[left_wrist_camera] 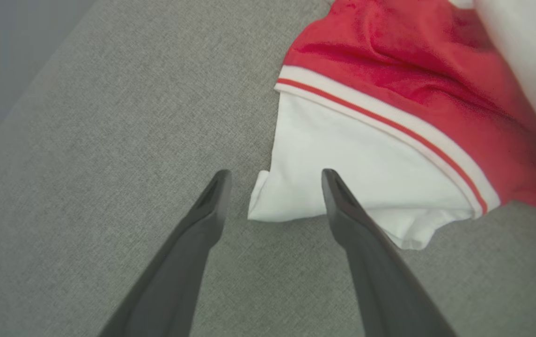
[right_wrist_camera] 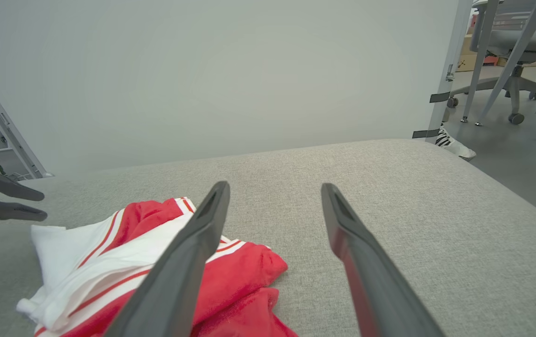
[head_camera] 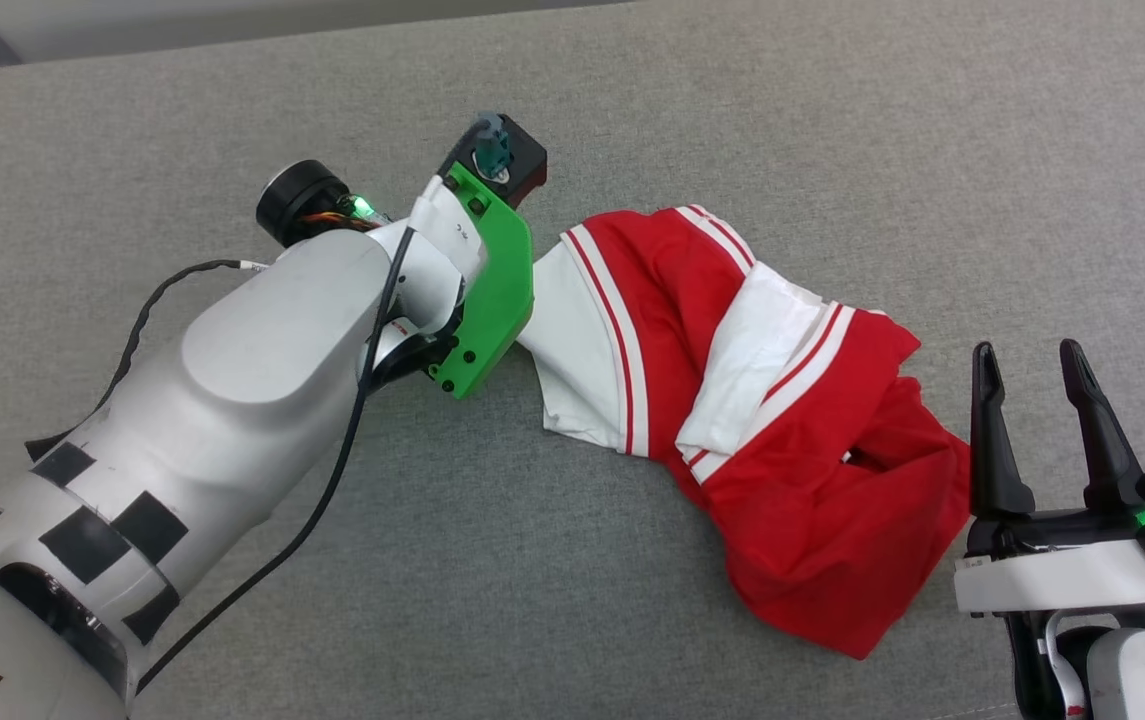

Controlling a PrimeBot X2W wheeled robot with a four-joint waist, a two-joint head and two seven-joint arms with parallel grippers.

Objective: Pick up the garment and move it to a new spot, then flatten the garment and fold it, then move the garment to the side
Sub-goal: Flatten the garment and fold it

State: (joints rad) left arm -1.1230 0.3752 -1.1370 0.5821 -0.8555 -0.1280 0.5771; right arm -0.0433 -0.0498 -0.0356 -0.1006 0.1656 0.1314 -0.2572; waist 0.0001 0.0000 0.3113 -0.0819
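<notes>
The garment (head_camera: 792, 450), red with white sleeves and striped trim, lies crumpled on the grey padded surface (head_camera: 732, 120). My left arm reaches across to its left end, and a green wrist bracket (head_camera: 492, 290) covers the fingers there. In the left wrist view my left gripper (left_wrist_camera: 275, 172) is open, and a corner of the white sleeve (left_wrist_camera: 342, 178) lies between its fingertips, close above the surface. My right gripper (head_camera: 1027, 350) stands open just right of the garment's red body with nothing in it. In the right wrist view the right gripper (right_wrist_camera: 273, 185) points level toward the wall.
The padded surface ends at the right, where bare floor, chair legs (right_wrist_camera: 506, 61) and a foot in a striped shoe (right_wrist_camera: 452, 142) show. A pale wall (right_wrist_camera: 249, 70) stands behind. A black cable (head_camera: 332, 480) hangs along my left arm.
</notes>
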